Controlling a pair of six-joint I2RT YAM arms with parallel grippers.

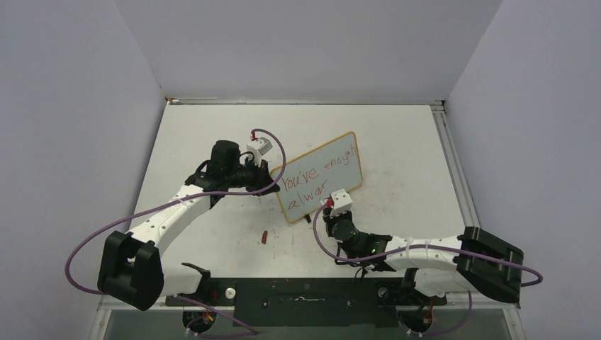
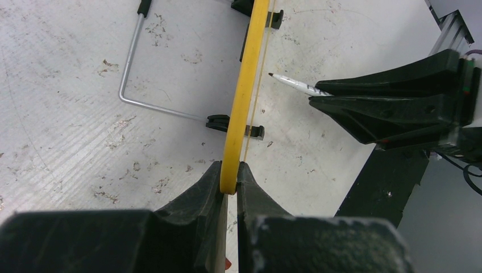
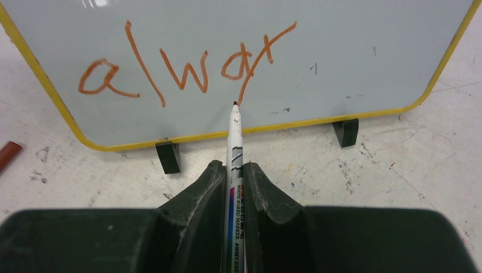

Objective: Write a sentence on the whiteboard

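The whiteboard [image 1: 349,178] stands tilted on the tabletop, its yellow rim [image 2: 244,85] pinched at the left edge by my shut left gripper [image 2: 229,181] [image 1: 273,185]. The sentence [image 1: 319,170] is in red, in two lines: "You've enough" above and "alwa" plus a long slanted stroke [image 3: 182,68] below. My right gripper [image 3: 232,170] [image 1: 323,214] is shut on a white marker [image 3: 234,136]. The marker's tip is just off the board face [image 3: 352,57] at the lower end of that last stroke. In the left wrist view the right gripper [image 2: 318,94] points the marker [image 2: 293,85] at the board.
A red marker cap [image 1: 263,237] [image 3: 8,153] lies on the table in front of the board's left corner. Black feet [image 3: 167,156] [image 3: 345,132] and a bent wire stand [image 2: 131,74] hold the board up. An aluminium rail [image 1: 453,163] runs along the table's right edge.
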